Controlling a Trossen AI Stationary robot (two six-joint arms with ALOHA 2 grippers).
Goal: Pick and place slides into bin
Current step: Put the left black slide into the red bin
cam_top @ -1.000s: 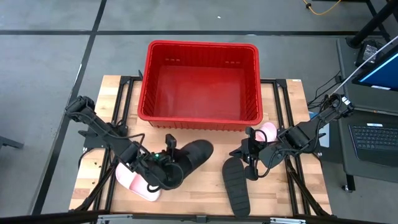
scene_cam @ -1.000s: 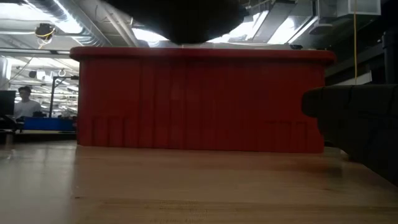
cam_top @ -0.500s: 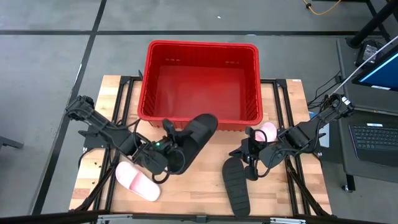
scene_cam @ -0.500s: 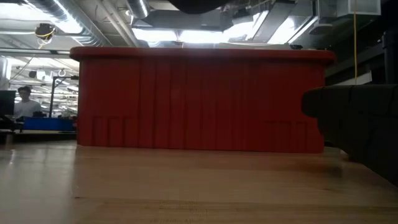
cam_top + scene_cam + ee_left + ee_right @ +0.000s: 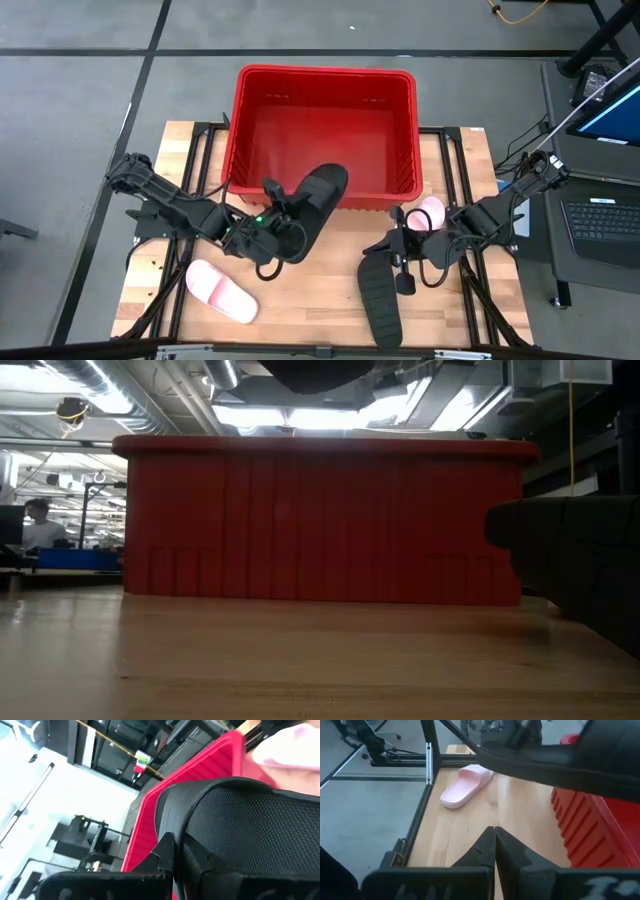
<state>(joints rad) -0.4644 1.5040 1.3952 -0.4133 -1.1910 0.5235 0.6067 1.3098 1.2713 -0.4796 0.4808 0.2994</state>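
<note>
pink slide point(image 5: 428, 212): in plain view on the table | black slide point(image 5: 318, 372): cut off by the frame's upper edge

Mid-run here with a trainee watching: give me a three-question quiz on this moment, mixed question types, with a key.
1. True or false: the red bin already holds a slide.
2. Multiple choice: which slide is the left gripper carrying? A) the black slide raised over the bin's near wall B) the pink slide on the table's left C) the black slide lying sole-up
3. Fill in: the right gripper hovers next to the second pink slide, and its fingers are ____.

Key: 1 false, the bin holds none. 2 A. 3 shut, on nothing.
</note>
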